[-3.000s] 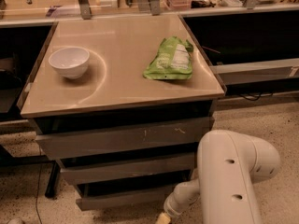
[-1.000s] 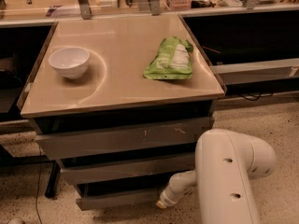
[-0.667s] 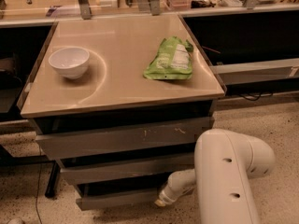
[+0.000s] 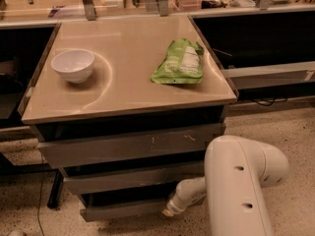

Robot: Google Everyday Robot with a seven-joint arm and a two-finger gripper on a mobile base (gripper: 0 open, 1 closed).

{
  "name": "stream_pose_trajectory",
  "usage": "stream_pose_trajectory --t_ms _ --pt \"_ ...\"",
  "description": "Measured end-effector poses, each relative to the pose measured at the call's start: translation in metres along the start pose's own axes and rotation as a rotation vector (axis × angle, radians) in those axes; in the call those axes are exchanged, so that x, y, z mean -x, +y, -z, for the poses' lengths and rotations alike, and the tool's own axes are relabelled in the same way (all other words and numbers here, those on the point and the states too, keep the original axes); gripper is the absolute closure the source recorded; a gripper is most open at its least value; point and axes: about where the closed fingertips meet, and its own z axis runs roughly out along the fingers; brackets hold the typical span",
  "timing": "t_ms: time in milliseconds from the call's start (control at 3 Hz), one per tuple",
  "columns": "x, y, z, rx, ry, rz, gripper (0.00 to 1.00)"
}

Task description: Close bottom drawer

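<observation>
Three grey drawers stack under the beige cabinet top [image 4: 123, 87]. The bottom drawer [image 4: 123, 210] is the narrowest, with a plain flat front low in the camera view, standing slightly out under the mid-width drawer [image 4: 123, 181]. The widest drawer front [image 4: 133, 149] carries white scratch marks. My white arm [image 4: 241, 181] reaches down from the lower right. Its gripper [image 4: 169, 212] is at the right end of the bottom drawer's front, touching or almost touching it.
A white bowl [image 4: 73, 65] sits at the left of the cabinet top and a green chip bag [image 4: 179, 63] at the right. Dark shelving flanks the cabinet. Speckled floor [image 4: 290, 132] lies to the right. A black cable [image 4: 42, 200] hangs at the lower left.
The arm's end with the gripper has moved forward to the bottom drawer's front. The drawers, bowl and bag show no clear movement.
</observation>
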Motion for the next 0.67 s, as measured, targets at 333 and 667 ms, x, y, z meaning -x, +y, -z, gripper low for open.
stream_pose_trajectory --t_ms 333,667 --pt "0.0 0.0 0.0 0.0 0.0 0.0 0.65" --pt "0.0 0.0 0.0 0.0 0.0 0.0 0.42"
